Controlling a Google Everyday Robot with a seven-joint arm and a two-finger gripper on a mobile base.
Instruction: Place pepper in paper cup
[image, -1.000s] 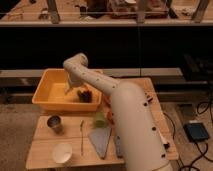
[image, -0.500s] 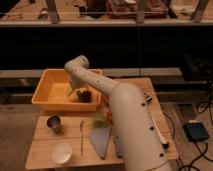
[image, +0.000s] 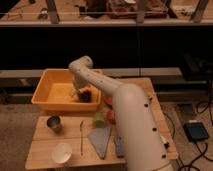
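Note:
A thin (image: 81, 135), dark, spoon-like utensil lies on the wooden table between the metal cup and a grey wedge. Near the table's front left corner stands the white paper cup (image: 62, 152), upright and with nothing in it. My white arm reaches up from the lower right, bends at the back and points down into the yellow bin (image: 50, 95). My gripper (image: 77, 93) hangs inside the bin next to a dark brown lump (image: 86, 95), far behind the utensil. It looks open and I see nothing held in it.
A small grey metal cup (image: 54, 123) stands left of the utensil. A pale green chunk (image: 99, 119), a reddish item (image: 109, 115), a grey wedge (image: 101, 140) and a dark object (image: 118, 145) lie mid-table beside my arm. A dark shelf runs behind the table.
The bend of my arm has drifted slightly to the right above the bin. The utensil and the cups have not moved.

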